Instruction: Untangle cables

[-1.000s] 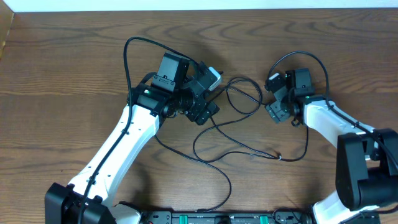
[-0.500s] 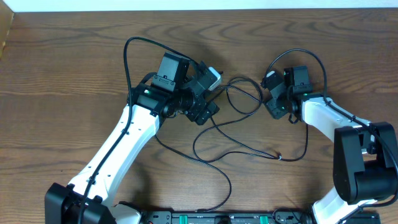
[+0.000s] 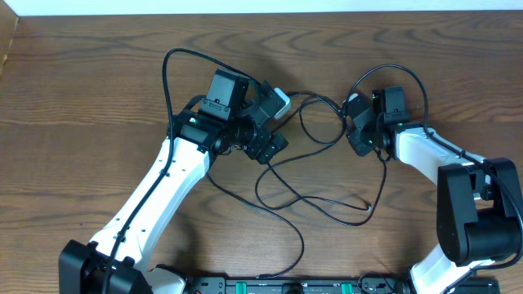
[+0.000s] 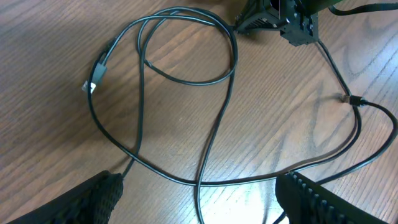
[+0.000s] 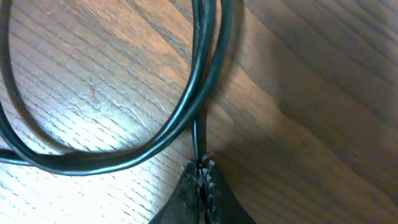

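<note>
The right gripper (image 5: 198, 186), open a second ago, is now pinching a black cable (image 5: 198, 134) and dragging the loop (image 3: 320, 121) sideways, starting the untangling, while the left gripper (image 4: 199, 193) is hanging wide and empty.

A brown wood-grain table (image 3: 98, 73) is seen; thin black cables (image 3: 282, 192) are spread in loops directly upon it.

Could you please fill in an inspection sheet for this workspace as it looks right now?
Surface: brown wood-grain table, bare around the arms.
Job's things: thin black cables in overlapping loops mid-table; metal-tipped plug lying loose.
Clutter: nothing seen.
Grippers: left gripper open above the loops, holding nothing; right gripper shut on a cable strand.
Cables: thick black arm lead arcs over the left arm.
Surroundings: white strip along the far edge.
</note>
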Tool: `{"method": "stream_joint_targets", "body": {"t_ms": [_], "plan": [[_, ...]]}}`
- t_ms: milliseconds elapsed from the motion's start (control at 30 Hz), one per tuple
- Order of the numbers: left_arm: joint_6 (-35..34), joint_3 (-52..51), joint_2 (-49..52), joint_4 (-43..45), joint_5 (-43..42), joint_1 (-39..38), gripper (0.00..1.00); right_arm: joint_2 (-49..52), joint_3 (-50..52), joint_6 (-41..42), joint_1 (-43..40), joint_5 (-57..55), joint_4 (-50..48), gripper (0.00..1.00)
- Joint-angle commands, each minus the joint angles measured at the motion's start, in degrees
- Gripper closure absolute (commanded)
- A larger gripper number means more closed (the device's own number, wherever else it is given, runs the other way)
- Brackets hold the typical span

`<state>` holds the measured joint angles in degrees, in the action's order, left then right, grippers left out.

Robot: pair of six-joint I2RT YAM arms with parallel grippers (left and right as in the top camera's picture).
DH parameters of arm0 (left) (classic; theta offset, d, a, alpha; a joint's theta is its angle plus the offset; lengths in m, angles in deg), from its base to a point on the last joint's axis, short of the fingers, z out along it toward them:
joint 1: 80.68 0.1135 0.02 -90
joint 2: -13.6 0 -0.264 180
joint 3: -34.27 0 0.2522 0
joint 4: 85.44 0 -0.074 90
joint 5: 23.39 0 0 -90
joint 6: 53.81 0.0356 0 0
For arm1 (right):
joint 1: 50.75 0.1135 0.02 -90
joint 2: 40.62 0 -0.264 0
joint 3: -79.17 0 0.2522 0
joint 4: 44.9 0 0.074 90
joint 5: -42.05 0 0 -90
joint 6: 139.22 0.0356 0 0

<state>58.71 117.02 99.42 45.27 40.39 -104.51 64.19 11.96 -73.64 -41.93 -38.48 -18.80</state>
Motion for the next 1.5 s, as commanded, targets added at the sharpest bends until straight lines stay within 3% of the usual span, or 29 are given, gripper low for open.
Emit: {"method": "stream_joint_targets", "body": {"t_ms": [0,233,567,833,900,1000,1033,1133,1267,1467], "plan": [[-0.1,0.2,-0.2,0.0,-0.1,-0.1,0.16,2.6,2.7,2.6,-0.2,-2.5,1.6,0.99],[-0.1,0.2,-0.2,0.1,-0.1,-0.1,0.16,-10.9,0.3,6.9,-0.2,-10.7,1.9,0.99],[-0.1,0.2,-0.2,0.1,-0.1,-0.1,0.16,-35.7,-0.2,10.7,-0.2,-10.8,1.6,0.99],[-0.1,0.2,-0.2,0.1,-0.1,-0.1,0.16,-42.3,-0.1,13.3,-0.1,-7.4,5.8,0.98],[-0.1,0.2,-0.2,0.1,-0.1,-0.1,0.16,-41.0,-0.1,15.2,-0.1,-7.3,8.3,0.6],[-0.1,0.2,-0.2,0.1,-0.1,-0.1,0.16,-37.1,-0.1,18.2,-0.1,-7.3,11.3,0.29],[-0.1,0.2,-0.2,0.1,-0.1,-0.1,0.16,-35.4,-0.1,19.6,-0.1,-7.3,12.0,0.23],[-0.1,0.2,-0.2,0.1,-0.1,-0.1,0.16,-29.6,-0.1,21.0,-0.1,-4.2,12.9,0.19],[-0.1,0.2,-0.2,0.0,-0.1,-0.1,0.16,-21.2,-0.1,22.5,0.0,1.3,11.9,0.23],[-0.1,0.2,-0.2,0.0,-0.1,-0.1,0.16,-11.8,-0.1,26.2,2.0,1.7,10.6,0.64]]}}
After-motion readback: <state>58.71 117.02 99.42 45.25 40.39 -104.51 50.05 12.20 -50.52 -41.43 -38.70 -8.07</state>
